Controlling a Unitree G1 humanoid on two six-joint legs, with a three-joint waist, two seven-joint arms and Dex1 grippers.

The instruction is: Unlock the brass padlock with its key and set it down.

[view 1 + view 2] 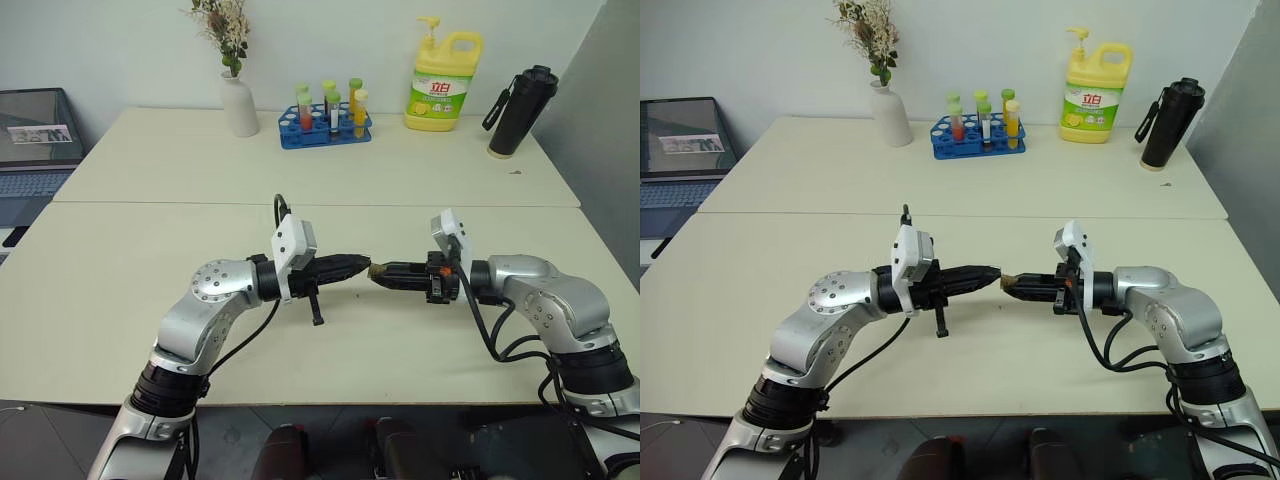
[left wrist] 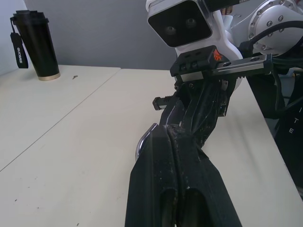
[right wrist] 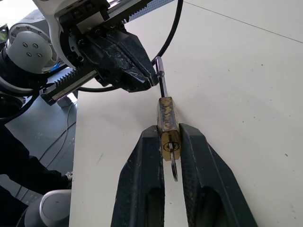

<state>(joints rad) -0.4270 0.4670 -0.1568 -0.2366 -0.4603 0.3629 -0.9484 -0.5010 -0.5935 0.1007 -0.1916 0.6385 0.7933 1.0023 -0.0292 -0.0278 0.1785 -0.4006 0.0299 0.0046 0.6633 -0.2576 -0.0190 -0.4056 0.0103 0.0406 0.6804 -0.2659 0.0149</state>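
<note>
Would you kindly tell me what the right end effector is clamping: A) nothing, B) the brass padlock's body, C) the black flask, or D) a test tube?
B: the right end effector grips the brass padlock between its fingers, above the table.

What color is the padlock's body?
Golden brass padlock, with dark tarnish; clearest in the right wrist view.

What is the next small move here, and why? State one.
Probably open the left gripper to take the shackle between its jaws. Its shut jaws are empty beside the shackle, the right jaws clamp the brass padlock, and the key seems seated in the keyhole.
</note>
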